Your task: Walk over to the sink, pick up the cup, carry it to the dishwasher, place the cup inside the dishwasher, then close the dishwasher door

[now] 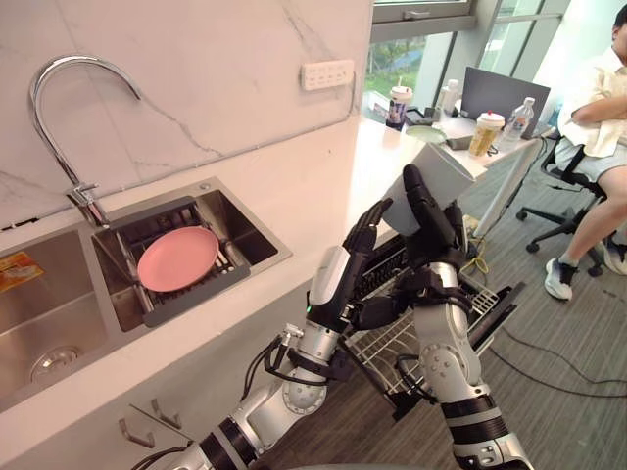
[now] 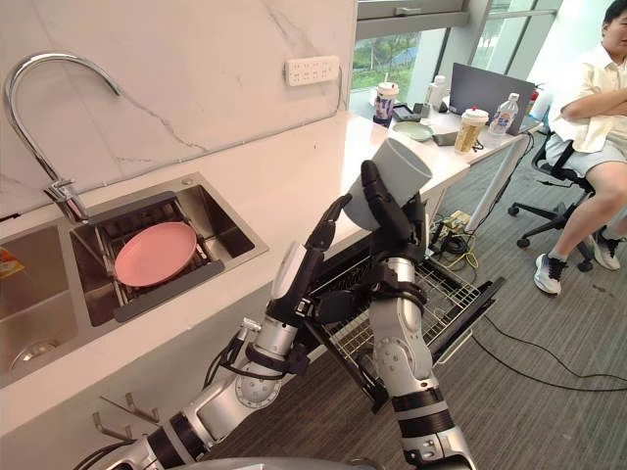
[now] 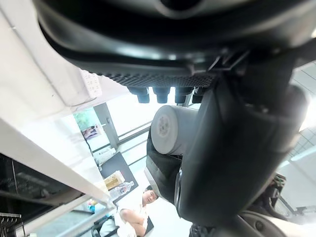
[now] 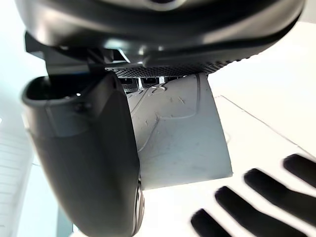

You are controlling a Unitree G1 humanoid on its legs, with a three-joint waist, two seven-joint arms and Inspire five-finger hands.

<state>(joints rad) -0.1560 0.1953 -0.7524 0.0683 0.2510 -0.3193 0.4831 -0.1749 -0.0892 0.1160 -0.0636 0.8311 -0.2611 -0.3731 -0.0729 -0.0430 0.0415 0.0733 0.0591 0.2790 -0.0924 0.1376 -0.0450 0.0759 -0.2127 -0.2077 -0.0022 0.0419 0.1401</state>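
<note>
Cup (image 2: 404, 164), partly hidden, clasped in right hand (image 2: 391, 230).

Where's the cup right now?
In the eye views the grey cup is gripped in the right hand, above the open dishwasher rack beside the counter, left hand just beside it.
</note>
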